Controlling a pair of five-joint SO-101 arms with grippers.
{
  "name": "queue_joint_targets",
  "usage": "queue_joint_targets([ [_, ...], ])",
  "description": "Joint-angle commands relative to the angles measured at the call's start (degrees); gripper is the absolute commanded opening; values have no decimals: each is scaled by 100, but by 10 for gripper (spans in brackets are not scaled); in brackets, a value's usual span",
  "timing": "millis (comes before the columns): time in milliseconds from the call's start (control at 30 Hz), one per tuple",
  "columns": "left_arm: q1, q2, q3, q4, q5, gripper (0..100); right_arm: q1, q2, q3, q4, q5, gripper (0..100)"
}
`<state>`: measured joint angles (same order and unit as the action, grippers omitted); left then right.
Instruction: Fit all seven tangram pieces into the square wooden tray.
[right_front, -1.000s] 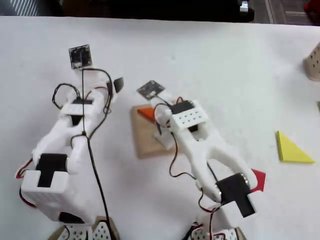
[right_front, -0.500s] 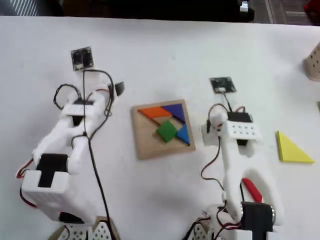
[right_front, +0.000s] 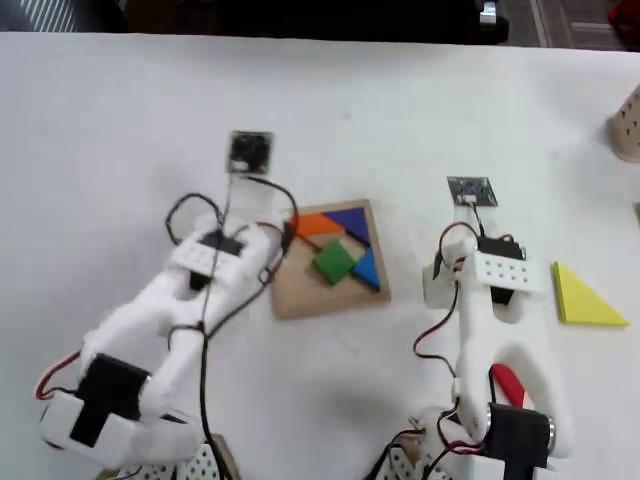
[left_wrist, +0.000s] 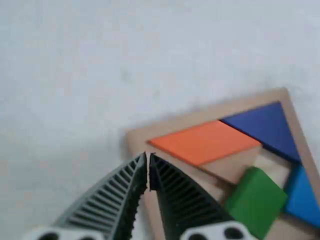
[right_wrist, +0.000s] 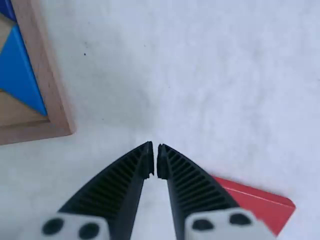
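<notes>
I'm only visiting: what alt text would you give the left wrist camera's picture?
The left gripper, black, ribbed and shut, points at a corner of a wooden tray on a white table. In the tray lie an orange piece, a dark blue triangle, a green square and a light blue piece.

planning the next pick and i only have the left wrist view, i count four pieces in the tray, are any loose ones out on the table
Observer: Yes, a yellow triangle lies flat on the table, on the far side of the right arm from the tray.
Operator: anything else loose
Observer: A red piece lies on the table outside the tray, close by the right pincer.
Operator: is that pincer holding it
Observer: No, the right pincer is shut on nothing, its tips over bare table.
</notes>
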<state>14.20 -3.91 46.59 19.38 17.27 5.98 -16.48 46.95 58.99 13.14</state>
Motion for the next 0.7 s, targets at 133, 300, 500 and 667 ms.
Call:
queue_joint_targets([
  [133, 1253, -75, 211, -589, -598, 23, 57, -242, -35, -84, 105, 18],
  [300, 1358, 523, -404, -237, -598, 23, 40, -242, -35, -84, 105, 18],
  [500, 1675, 523, -413, -211, -615, 23, 31, -242, -35, -84, 105, 18],
  [667, 1648, 523, -413, -475, -598, 23, 31, -242, -35, -84, 105, 18],
])
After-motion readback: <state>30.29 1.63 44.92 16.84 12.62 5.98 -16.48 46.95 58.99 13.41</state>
